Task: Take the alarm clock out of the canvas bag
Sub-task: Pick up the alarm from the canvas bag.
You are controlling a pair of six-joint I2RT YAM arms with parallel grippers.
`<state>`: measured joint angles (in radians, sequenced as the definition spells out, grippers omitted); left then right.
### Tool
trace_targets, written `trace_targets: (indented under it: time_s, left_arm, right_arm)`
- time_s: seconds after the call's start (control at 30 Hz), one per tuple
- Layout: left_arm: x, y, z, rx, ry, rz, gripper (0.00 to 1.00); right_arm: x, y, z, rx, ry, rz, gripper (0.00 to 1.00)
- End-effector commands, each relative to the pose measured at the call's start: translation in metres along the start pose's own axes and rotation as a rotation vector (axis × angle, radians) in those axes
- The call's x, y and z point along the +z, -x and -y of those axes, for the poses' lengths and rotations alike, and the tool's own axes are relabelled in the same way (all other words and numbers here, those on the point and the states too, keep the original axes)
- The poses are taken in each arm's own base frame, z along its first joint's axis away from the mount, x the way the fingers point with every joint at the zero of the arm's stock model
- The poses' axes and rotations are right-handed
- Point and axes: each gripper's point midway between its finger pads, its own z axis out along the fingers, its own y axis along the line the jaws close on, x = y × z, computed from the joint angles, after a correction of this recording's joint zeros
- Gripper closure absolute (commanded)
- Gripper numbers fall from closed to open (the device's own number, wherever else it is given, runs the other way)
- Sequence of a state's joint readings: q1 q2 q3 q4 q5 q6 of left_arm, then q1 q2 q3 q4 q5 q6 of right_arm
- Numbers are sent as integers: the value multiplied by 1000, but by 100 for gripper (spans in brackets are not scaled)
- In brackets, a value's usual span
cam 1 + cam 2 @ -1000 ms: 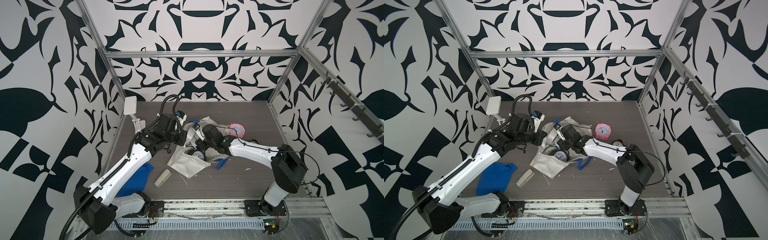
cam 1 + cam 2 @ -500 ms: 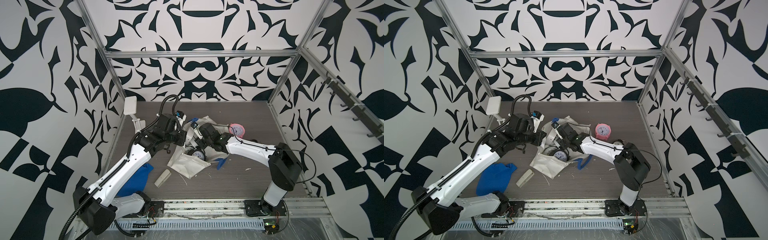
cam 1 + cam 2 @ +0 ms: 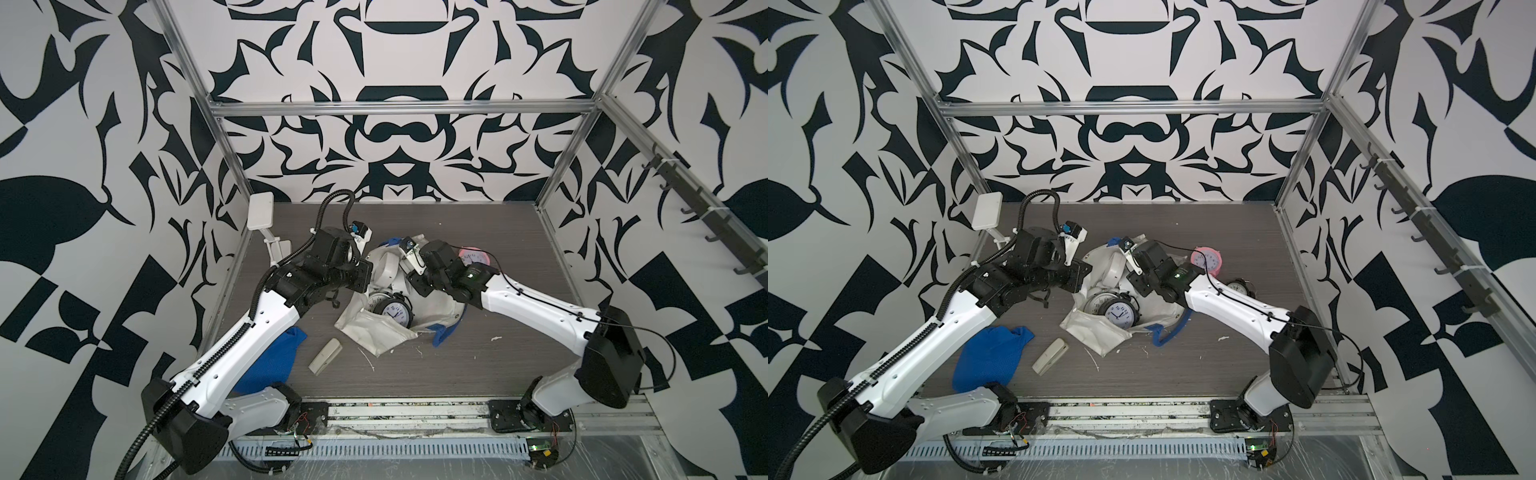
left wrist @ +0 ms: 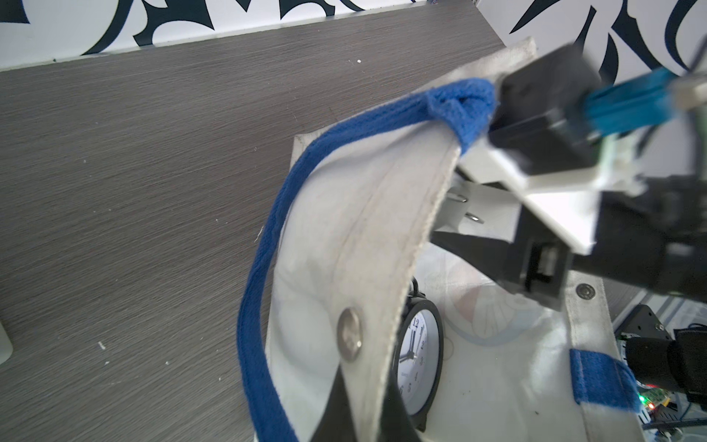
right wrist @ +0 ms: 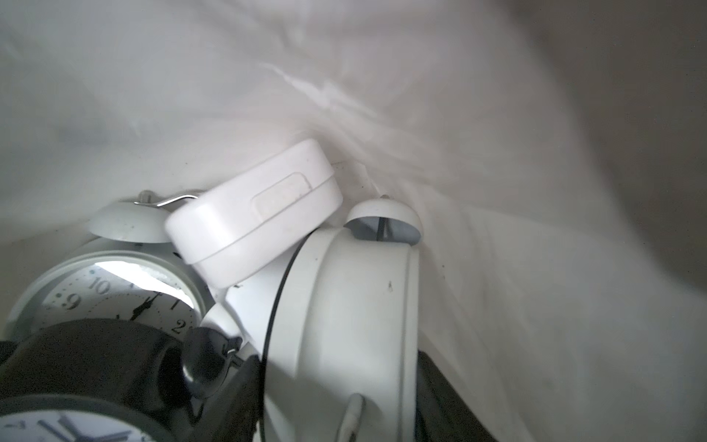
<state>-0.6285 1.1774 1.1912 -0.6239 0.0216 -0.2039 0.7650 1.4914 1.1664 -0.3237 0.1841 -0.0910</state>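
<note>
Left gripper (image 4: 363,405) is pinching off-white canvas bag (image 4: 344,237) rim to open mouth; right gripper (image 5: 340,390) is clamping white twin-bell alarm clock (image 5: 344,298) between jaws.

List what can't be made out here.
Whether right pincer grips white alarm clock: right wrist view, fingers cut off at frame edge; top views, right arm hides it.
Dial of black alarm clock: left wrist view, canvas bag rim covers half.
Most of small black clock: a top view, right arm overlaps it.
</note>
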Motion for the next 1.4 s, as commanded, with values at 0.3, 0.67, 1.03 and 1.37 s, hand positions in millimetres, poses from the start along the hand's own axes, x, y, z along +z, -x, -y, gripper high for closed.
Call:
trace_targets:
  time_s: [0.3,0.67,1.03,1.37]
  left_arm:
    - [-26,39,10,35,-26,171,100]
    - [-26,40,11,34,-32,174,100]
    - [-23,38,11,30,-36,167,100]
    - [-23,38,10,35,-32,169,100]
  right_arm:
    - [-46,36,17,144,50,152,54]
    - [-54,32,12,190,101,144,55]
    - [-8,-2,11,216,52,5,55]
    - [4,-18,18,203,-19,-72,44]
